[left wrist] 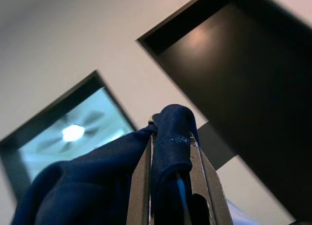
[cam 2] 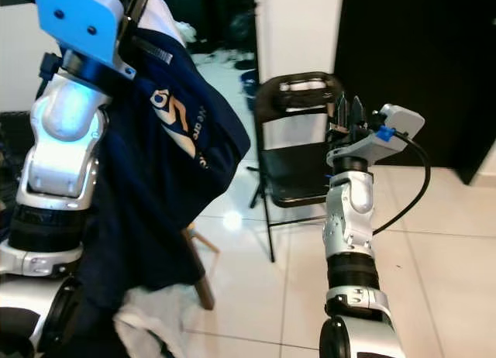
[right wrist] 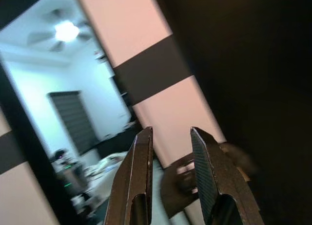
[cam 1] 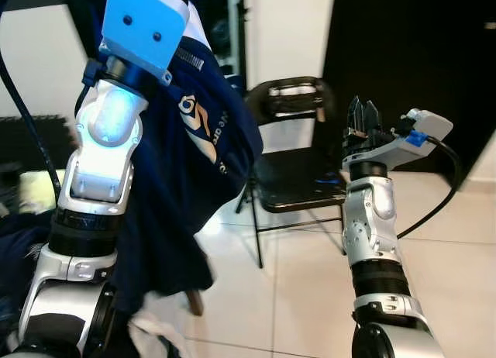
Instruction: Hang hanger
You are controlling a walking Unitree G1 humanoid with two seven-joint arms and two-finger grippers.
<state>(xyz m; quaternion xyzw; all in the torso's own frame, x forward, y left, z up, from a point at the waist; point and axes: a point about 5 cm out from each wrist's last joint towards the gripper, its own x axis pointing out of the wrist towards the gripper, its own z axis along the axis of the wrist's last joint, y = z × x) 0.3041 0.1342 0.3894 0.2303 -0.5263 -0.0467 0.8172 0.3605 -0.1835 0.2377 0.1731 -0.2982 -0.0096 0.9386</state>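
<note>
Left hand [left wrist: 168,186] raised at upper left, clamped on the navy blue printed garment [cam 1: 194,164] draping down, while right hand [right wrist: 170,181], fingers apart and empty, points up near the black folding chair [cam 1: 298,164].

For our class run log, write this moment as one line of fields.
left hand: raised, shut on navy garment | right hand: raised, open, holding nothing | folding chair: ahead on tiled floor | hanger: not discernible

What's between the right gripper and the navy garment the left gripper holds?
In the left eye view, a black folding chair stands between the right gripper and the navy garment, on bare white floor tiles.
</note>
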